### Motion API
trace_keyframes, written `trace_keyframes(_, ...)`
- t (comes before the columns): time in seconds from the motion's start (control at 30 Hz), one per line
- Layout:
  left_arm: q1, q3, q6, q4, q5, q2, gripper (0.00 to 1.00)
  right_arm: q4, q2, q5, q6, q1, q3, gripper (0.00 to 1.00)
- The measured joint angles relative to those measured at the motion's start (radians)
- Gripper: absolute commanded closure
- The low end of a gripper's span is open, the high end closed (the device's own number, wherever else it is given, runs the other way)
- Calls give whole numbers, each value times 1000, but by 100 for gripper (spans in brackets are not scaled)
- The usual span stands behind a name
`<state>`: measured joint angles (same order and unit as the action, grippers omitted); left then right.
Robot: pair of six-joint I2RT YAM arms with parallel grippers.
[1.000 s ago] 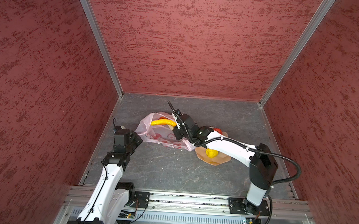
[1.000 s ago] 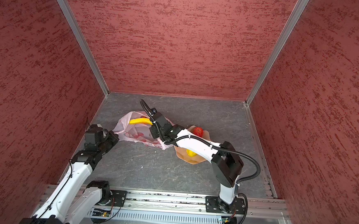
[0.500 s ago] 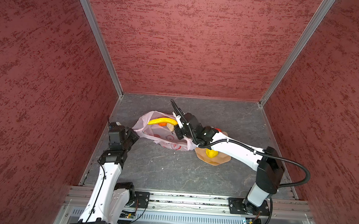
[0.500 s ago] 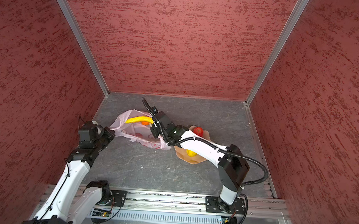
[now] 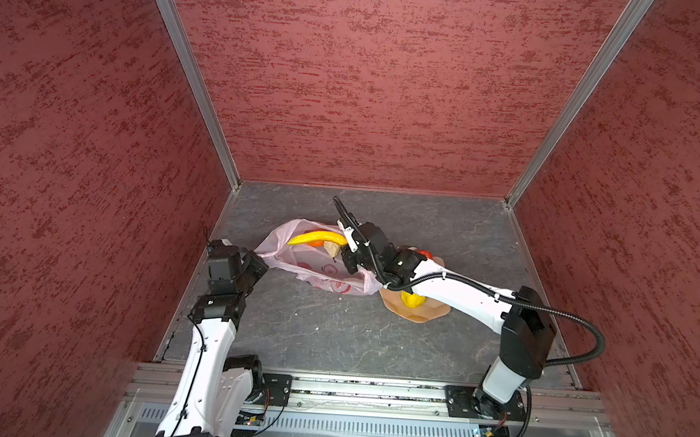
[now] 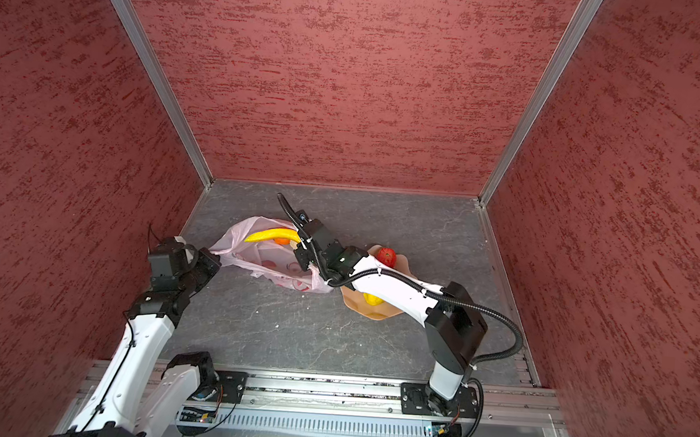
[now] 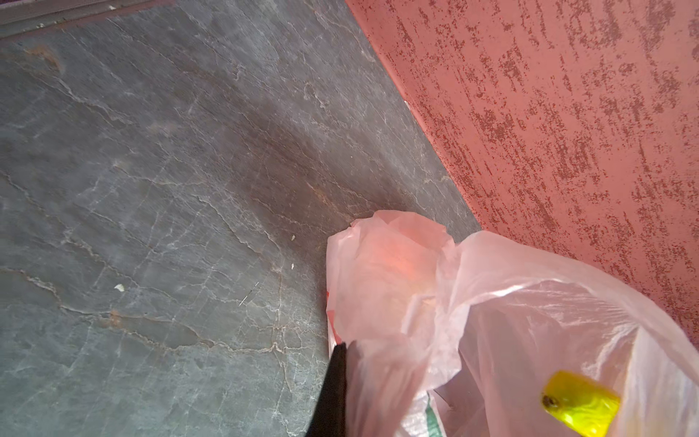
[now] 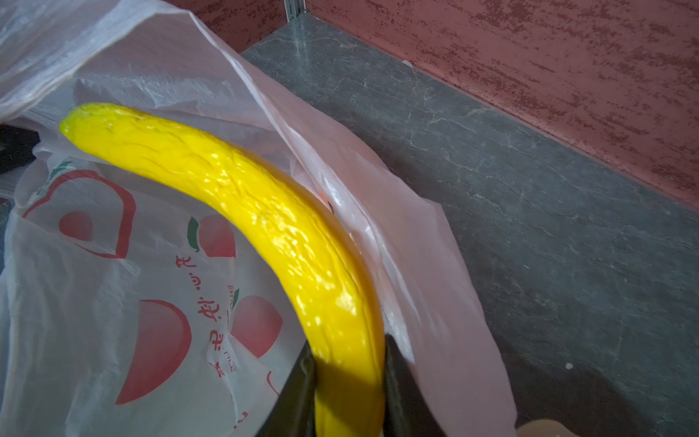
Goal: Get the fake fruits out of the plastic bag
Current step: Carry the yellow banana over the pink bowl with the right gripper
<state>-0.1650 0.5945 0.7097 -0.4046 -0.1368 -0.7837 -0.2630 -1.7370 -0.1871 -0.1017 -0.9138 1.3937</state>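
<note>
Plastic bag (image 5: pixel 320 267) first, the biggest loose thing here: thin, translucent, pale pink film, crinkled and slumped on the grey veined tabletop (image 5: pixel 333 331) near the back left, its mouth gaping upward, with red apple shapes and red lettering printed on its side. My left arm rises from the front rail, bends at the elbow and leans in low. My left gripper (image 5: pixel 260 260) is pinched shut on the bag's near edge, and the film pulls toward it in a stretched corner. My right arm stretches long and nearly flat from the right of the rail, across the plate (image 5: pixel 421 313) to the bag's mouth. My right gripper (image 8: pixel 348 393) is clamped on the stem end of the banana (image 8: pixel 246 212), a black finger on each side. That plate is tan with a wavy rim, touching the bag's right end. The banana is glossy yellow plastic, curved, with a wrinkled skin, and it juts out over the open bag with its tip toward my left gripper. On the plate sit a round red fruit (image 6: pixel 386 256) at the far side and a bumpy yellow fruit (image 5: pixel 413 300) nearer me, half hidden under my forearm. An orange fruit (image 6: pixel 282 242) shows inside the bag just beneath the banana, and a small cream lump (image 5: pixel 332 249) lies beside my right gripper.
</note>
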Motion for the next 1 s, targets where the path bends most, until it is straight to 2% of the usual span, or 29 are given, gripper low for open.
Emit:
trace_keyframes(0.43, 15, -95, 43, -6, -23, 34, 100, 66, 3, 8, -15, 0, 27, 80)
trace_keyframes(0.7, 78, -143, 87, -6, -16, 106, 100, 96, -7, 21, -25, 0, 95, 81)
trace_keyframes(1.0, 126, -158, 119, -21, 7, 204, 100, 146, -92, 15, -29, 0, 193, 81)
